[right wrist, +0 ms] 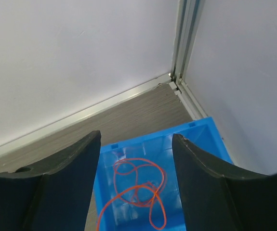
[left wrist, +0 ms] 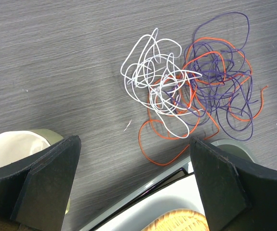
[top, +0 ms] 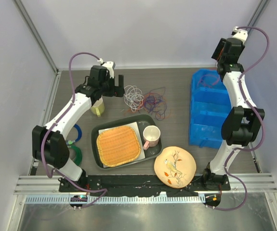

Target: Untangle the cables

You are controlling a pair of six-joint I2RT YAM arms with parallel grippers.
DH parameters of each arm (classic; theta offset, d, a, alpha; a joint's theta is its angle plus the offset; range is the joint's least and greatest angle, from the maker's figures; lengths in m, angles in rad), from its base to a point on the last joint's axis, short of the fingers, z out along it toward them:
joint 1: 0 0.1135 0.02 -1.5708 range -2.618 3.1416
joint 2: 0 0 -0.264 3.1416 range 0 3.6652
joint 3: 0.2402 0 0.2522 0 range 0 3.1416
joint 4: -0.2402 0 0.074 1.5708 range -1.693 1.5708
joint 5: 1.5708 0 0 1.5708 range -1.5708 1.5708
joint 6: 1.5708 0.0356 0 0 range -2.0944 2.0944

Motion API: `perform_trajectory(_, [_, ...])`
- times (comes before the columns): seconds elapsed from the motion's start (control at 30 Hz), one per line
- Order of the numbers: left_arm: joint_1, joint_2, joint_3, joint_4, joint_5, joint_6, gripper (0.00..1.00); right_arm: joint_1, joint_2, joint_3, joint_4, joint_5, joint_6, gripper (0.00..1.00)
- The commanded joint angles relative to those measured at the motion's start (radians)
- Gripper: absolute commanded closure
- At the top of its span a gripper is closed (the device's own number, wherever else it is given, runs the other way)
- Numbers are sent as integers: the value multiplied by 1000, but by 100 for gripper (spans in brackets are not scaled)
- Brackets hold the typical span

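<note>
My left gripper (left wrist: 134, 140) is spread wide, with nothing between its fingers (left wrist: 46, 183) and nothing touching them. The tangle of cables (left wrist: 191, 91) lies on the table (left wrist: 56, 57) just ahead of that open gap and a little toward the right finger. White loops sit on the side nearer the gap's centre line, with the purple and orange mass beyond them. One orange loop trails back almost to the mouth of the jaws.

Behind the left finger a pale cup (left wrist: 13, 144) is half hidden. Behind the right finger a grey-green rim pokes out, and I cannot tell what it belongs to. Below the gap, the edge of a tray (left wrist: 143, 192) and a sliver of woven mat (left wrist: 177, 224) are cut off by the frame.

My right gripper (right wrist: 137, 136) stands apart too, moderately wide and gripping nothing. Under and between its fingers a single orange wire (right wrist: 138, 192) lies partly inside the blue bin (right wrist: 196, 139), with part still hanging up between the fingers. The near part of the bin is cut off, so I cannot see the whole wire. From the overhead camera the left fingers can be seen spread apart, but the right fingertips are hard to read.
</note>
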Motion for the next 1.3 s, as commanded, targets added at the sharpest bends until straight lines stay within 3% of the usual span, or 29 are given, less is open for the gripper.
perform_trajectory(0.0, [2,-26,25,4,1,-7,0,3,-155,-42,88,-60,35,32])
perform_trajectory(0.47, [2,-56,-30,56,53,-29,0,3,-316,-153,128,-261,100,29])
perform_trajectory(0.67, [0,-34,-22,50,47,-35,0,3,-318,-153,119,-202,106,29])
perform_trajectory(0.83, [2,-23,-22,55,64,-42,0,3,-254,-78,-30,-160,103,29])
perform_trajectory(1.0, [2,-20,-58,65,93,-76,0,45,-154,43,-415,-107,55,34])
perform_trajectory(1.07, [0,-32,-100,81,104,-101,0,74,-175,7,-469,-59,58,37])
perform_trajectory(1.17, [0,-63,-163,113,107,-122,0,114,-262,-168,-390,64,86,37])
perform_trajectory(1.27, [0,-104,-217,130,111,-122,0,114,-316,-303,-355,15,107,36])
